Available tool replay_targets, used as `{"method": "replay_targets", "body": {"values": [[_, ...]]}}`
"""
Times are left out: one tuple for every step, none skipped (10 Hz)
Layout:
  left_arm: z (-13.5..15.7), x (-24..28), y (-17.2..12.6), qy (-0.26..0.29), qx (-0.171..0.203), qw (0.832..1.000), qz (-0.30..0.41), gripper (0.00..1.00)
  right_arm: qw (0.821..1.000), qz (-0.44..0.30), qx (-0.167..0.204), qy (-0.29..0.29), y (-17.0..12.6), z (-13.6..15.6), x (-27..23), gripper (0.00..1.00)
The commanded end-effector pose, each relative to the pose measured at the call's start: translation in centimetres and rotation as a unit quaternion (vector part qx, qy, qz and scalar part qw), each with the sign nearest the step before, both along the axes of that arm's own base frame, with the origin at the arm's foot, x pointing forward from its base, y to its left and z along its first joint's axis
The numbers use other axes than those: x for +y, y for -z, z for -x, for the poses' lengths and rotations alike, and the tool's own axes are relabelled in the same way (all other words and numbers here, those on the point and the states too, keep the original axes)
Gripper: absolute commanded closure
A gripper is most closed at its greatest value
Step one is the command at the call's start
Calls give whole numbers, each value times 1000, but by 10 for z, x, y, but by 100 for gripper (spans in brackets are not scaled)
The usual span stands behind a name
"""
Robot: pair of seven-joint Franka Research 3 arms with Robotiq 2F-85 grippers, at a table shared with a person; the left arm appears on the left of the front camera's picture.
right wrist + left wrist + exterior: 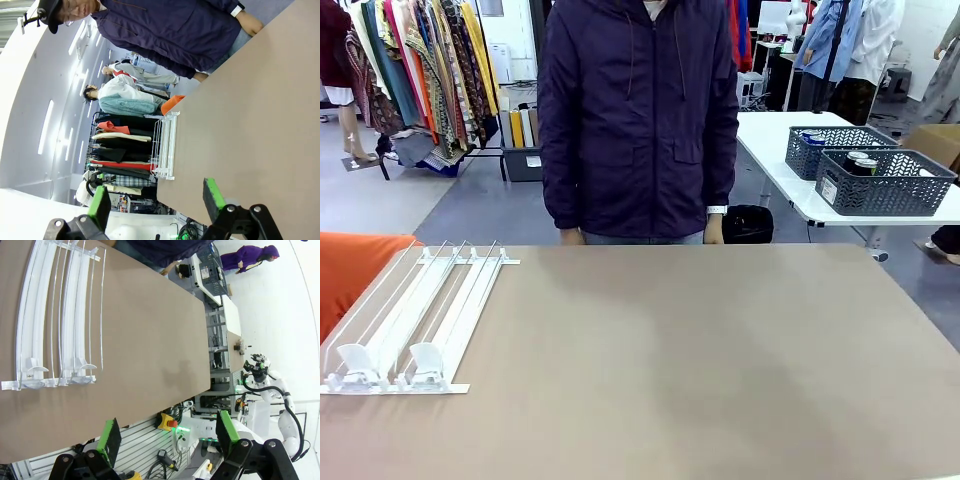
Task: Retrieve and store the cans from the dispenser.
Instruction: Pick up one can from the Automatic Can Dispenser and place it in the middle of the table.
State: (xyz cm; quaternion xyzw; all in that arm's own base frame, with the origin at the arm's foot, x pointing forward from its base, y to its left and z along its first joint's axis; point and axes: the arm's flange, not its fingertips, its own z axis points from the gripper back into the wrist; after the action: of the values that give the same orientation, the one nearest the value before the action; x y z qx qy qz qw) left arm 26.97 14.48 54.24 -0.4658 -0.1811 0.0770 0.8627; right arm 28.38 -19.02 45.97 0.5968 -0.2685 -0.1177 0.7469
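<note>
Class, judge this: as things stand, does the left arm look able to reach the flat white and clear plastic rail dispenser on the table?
Probably yes. The flat white and clear plastic rail dispenser lies on the robot's left side of the table, and the open left end effector has only bare brown tabletop between it and the rack.

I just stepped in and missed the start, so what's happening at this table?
Nothing is being handled right now. The flat white and clear plastic rail dispenser sits on the brown table at the robot's left, its lanes holding no cans. Left gripper and right gripper hang off the table's edge, jaws open. A person in a dark jacket stands opposite.
</note>
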Motion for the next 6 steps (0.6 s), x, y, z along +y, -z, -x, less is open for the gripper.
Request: {"method": "replay_targets", "body": {"values": [[-1, -2, 0, 2, -7, 1000, 6, 0, 1000, -6, -7, 2, -3, -1, 1, 0], [-1, -2, 0, 2, -7, 1000, 6, 0, 1000, -6, -7, 2, -3, -1, 1, 0], [-1, -2, 0, 2, -7, 1000, 6, 0, 1000, -6, -7, 2, -3, -1, 1, 0], [-1, -2, 0, 2, -7, 1000, 6, 0, 1000, -6, -7, 2, -3, -1, 1, 0], [-1, -2, 0, 2, -7, 1000, 6, 0, 1000, -6, -7, 2, -3, -1, 1, 0], [-1, -2, 0, 2, -7, 1000, 6, 0, 1000, -6, -7, 2, -3, -1, 1, 0]]}}
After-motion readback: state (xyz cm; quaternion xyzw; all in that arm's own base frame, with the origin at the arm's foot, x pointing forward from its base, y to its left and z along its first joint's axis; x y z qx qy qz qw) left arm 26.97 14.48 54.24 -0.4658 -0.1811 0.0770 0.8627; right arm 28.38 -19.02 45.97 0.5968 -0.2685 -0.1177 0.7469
